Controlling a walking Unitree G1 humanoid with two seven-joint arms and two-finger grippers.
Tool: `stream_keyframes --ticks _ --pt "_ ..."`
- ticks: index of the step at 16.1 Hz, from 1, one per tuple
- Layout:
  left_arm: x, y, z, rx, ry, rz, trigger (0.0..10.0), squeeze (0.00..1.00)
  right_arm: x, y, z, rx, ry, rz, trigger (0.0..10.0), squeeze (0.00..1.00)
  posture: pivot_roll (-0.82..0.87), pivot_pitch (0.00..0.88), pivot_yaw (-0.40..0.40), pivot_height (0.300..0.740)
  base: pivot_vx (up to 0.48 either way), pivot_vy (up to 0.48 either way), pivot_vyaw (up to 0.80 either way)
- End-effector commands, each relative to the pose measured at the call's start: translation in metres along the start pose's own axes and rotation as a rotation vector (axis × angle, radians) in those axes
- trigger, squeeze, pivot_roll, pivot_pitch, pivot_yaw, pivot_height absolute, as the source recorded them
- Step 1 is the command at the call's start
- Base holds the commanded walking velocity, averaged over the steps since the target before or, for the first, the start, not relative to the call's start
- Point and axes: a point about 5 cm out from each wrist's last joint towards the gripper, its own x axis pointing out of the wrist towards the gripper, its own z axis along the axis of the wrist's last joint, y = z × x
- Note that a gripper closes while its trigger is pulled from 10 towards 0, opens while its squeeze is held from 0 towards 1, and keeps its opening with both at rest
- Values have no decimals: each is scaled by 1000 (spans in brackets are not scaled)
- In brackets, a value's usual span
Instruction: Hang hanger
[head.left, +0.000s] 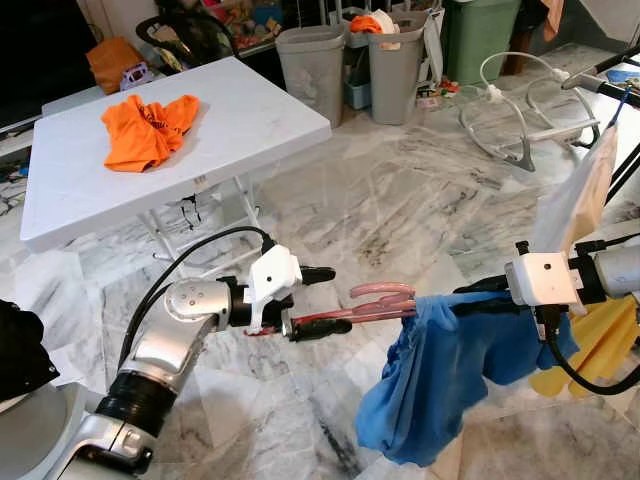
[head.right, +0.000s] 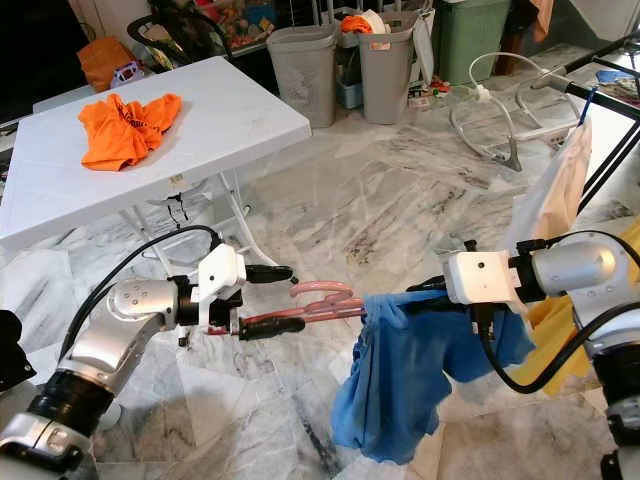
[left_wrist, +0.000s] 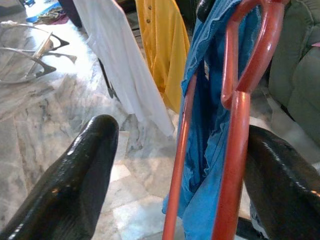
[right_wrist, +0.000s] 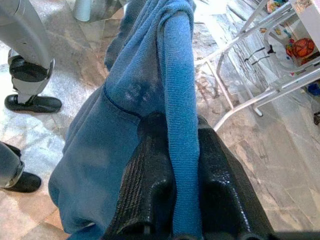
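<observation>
At far left the white folding bench (head.left: 250, 110) carries a crumpled orange garment (head.left: 145, 128), well apart from the work. Nearer the middle, the left end effector (head.left: 318, 300) reaches rightward over the marble floor (head.left: 380, 210). Its two black fingers (left_wrist: 75, 185) stand wide apart, one high, one low; the red plastic hanger (head.left: 375, 303) lies against the lower one, as the left wrist view shows, so it looks supported there rather than pinched.

The hanger's long axis runs almost level, left to right, from the left end effector toward the right arm, its hook end curling just past the left fingers. Its far part is buried in the blue garment (head.left: 440, 375), which droops from it toward the floor.

The right end effector (head.right: 425, 288) holds the other side: its fingers are closed narrow on a bunched fold of the blue cloth, clear in the right wrist view; whether the hanger's bar is inside that fold cannot be told.

At far right hang a white garment (head.left: 580, 195) and a yellow one (head.left: 595, 345) on a dark drying rack (head.left: 625, 165). That rail lies right of and above both end effectors, nearer the right arm, so the hook would have to travel rightward and up.
</observation>
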Motion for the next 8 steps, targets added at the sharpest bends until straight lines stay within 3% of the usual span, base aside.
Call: stream_keyframes --ticks 1,8 --pt "-3 5 0 8 9 12 0 0 -2 -7 11 -49 -34 -10 10000 0 -184 13 117 740 0 0 0" --pt "10 -6 -9 8 22 -72 0 0 -3 -13 17 -62 -63 -46 10000 0 -186 12 120 740 0 0 0"
